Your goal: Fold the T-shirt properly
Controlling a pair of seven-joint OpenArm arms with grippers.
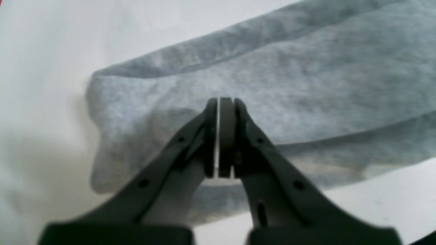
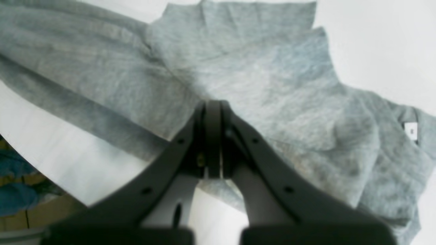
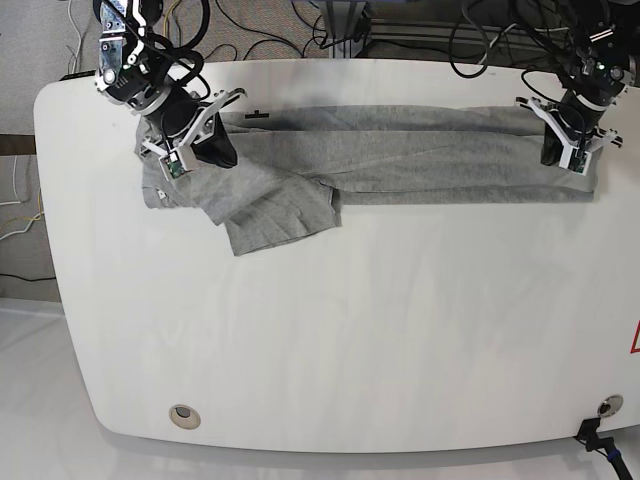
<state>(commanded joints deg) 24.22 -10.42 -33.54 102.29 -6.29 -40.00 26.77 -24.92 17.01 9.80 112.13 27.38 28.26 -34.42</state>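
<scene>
The grey T-shirt (image 3: pixel 420 150) lies as a long folded band across the far part of the white table (image 3: pixel 350 330), with a sleeve flap (image 3: pixel 280 215) sticking out toward the front on the left. My left gripper (image 3: pixel 552 158) sits over the band's right end. In the left wrist view its fingers (image 1: pixel 221 99) are shut above the T-shirt (image 1: pixel 306 85), and no cloth shows between them. My right gripper (image 3: pixel 222 158) is over the collar end. It (image 2: pixel 213 102) is shut too, above the wrinkled T-shirt (image 2: pixel 272 85), whose neck label (image 2: pixel 410 131) shows at right.
Cables (image 3: pixel 300 30) run behind the table's far edge. Round fittings (image 3: pixel 183 415) (image 3: pixel 604 405) sit near the front corners. In the right wrist view, the table edge falls away at lower left, where blue items (image 2: pixel 17 183) lie on the floor.
</scene>
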